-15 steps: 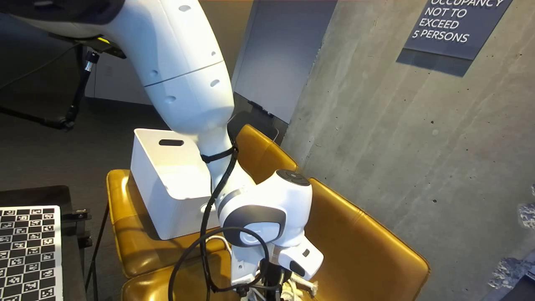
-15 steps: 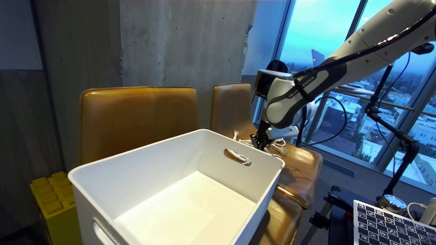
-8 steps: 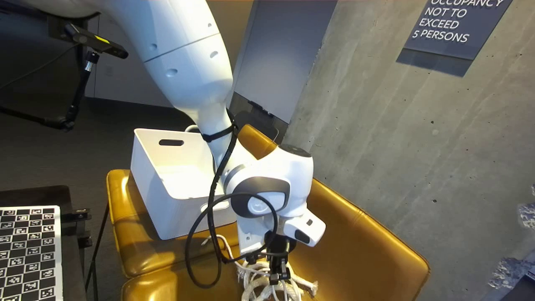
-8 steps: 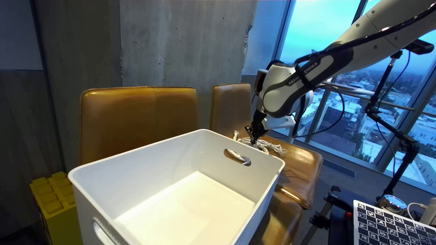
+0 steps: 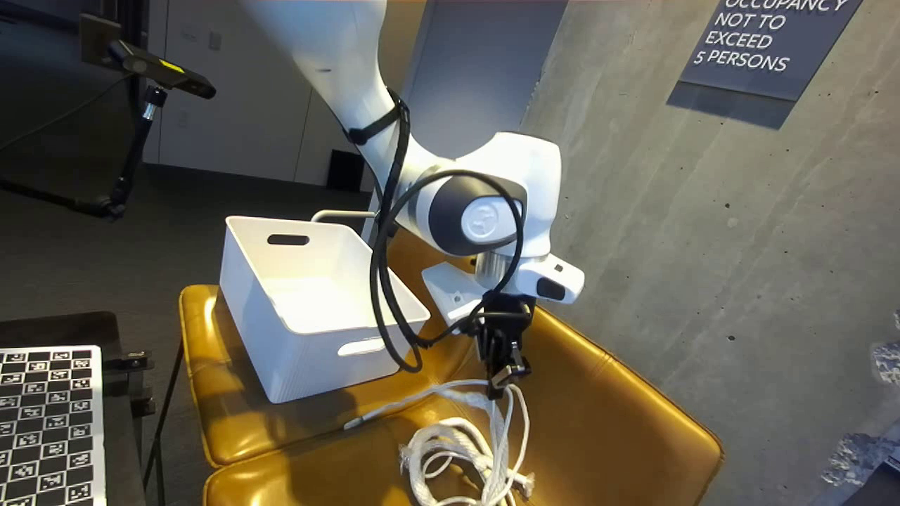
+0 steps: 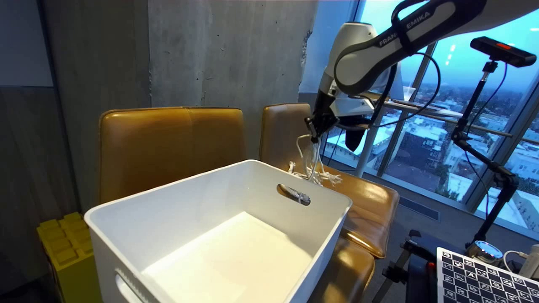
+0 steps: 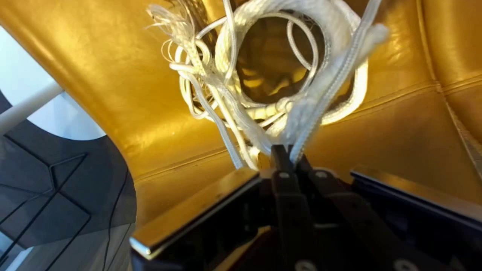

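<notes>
Hand [image 7: 289, 156]: one; drawn tight, pinching strands of rope [image 7: 314, 101]
Rope location: coiled on a tan chair [image 5: 612, 414], reaching up to the hand
Rope count: one tangled bundle, too entwined for counting strands
Rope handling: probably light, limp, hard to break, slightly slippery
Best hold: across several strands together, away from the frayed end [image 7: 175, 26]
Tan chairs: two
White bin [image 5: 316, 355]: one, near the rope, on the other chair [image 6: 172, 151]
Yellow block [image 6: 71, 256]: one, past the bin

The claw [image 7: 287, 152] has risen, pulling strands of the white rope [image 7: 324, 98] up from the chair seat [image 5: 351, 471].
</notes>
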`<move>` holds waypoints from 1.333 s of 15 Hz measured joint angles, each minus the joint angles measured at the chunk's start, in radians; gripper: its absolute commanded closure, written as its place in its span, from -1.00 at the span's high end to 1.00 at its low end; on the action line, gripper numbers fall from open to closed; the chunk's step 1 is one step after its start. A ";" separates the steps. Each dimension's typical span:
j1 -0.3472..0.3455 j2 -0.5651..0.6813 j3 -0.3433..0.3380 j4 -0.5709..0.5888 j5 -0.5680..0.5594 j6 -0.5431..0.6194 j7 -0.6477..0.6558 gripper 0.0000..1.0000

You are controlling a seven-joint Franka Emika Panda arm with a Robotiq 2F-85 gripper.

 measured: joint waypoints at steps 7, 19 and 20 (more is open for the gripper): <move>-0.006 -0.050 0.002 -0.045 -0.042 -0.057 -0.038 -0.37; -0.040 -0.045 0.003 -0.134 -0.059 -0.050 -0.078 0.09; -0.048 -0.040 0.006 -0.139 -0.058 -0.042 -0.087 0.21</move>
